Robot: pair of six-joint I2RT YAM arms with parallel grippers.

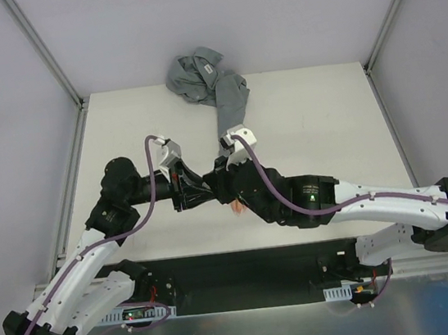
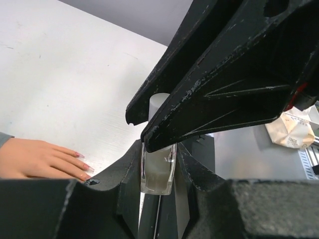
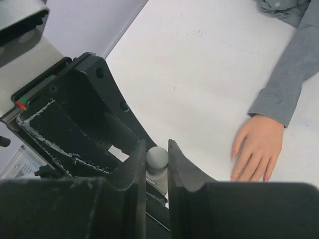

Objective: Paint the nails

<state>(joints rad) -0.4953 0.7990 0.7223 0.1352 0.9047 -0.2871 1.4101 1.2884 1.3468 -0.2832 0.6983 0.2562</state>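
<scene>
My left gripper (image 2: 158,174) is shut on a small clear bottle (image 2: 158,172), which lies roughly level between its jaws. Beside it, my right gripper (image 3: 157,160) is opening around the bottle's white round cap (image 3: 157,157). The two grippers meet at the table's near middle, left gripper (image 1: 192,190) against right gripper (image 1: 214,182). The peach mannequin hand (image 3: 259,149) lies flat on the table beside them, in a grey sleeve (image 3: 291,69). Its pinkish nails (image 2: 85,167) show at the fingertips, apart from both grippers. From above, my right arm hides most of the hand (image 1: 238,208).
The grey shirt (image 1: 194,68) lies bunched at the table's far edge, its sleeve (image 1: 230,100) running toward the arms. A crumpled white packet (image 2: 289,130) sits off the table's near side. Metal frame posts (image 1: 43,51) rise at the far corners.
</scene>
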